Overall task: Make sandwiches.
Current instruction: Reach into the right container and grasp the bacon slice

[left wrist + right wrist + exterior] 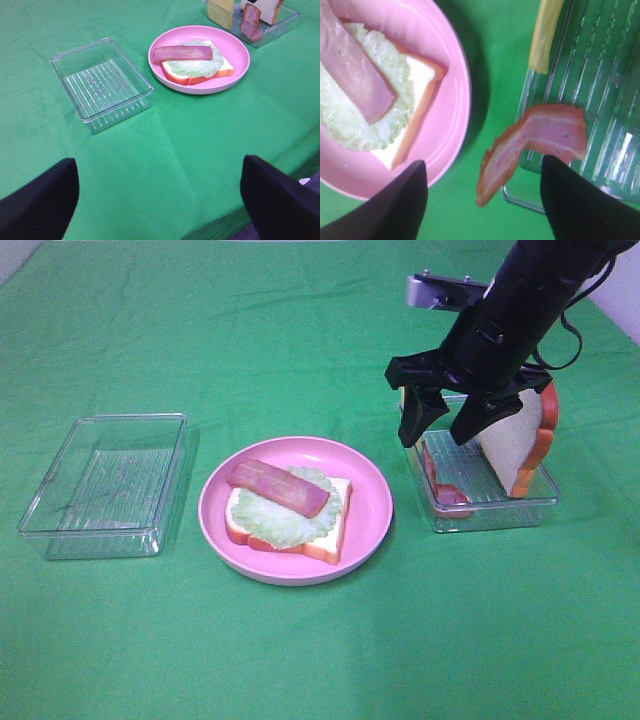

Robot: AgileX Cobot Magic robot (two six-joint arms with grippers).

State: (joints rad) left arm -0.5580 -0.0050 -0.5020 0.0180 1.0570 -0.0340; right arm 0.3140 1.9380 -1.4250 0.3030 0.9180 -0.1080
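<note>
Observe the right end effector [436,438]: it hangs over the right tray [500,512], fingers spread apart and gripping nothing. The left end effector [159,167] is also spread wide and empty, above the near edge of the green counter [320,660].

Locate the open sandwich on the pink plate [375,505] at the centre. It consists of a bread slice [336,496] lying flat, lettuce [280,522] on it, and a bacon strip [278,487] on top.

In the right tray, a second bread slice [515,445] stands on edge. A second bacon strip [540,132] droops over the tray's left wall, with a cheese square [545,35] at the far left corner.

The left tray [130,418] sits left of the plate.
</note>
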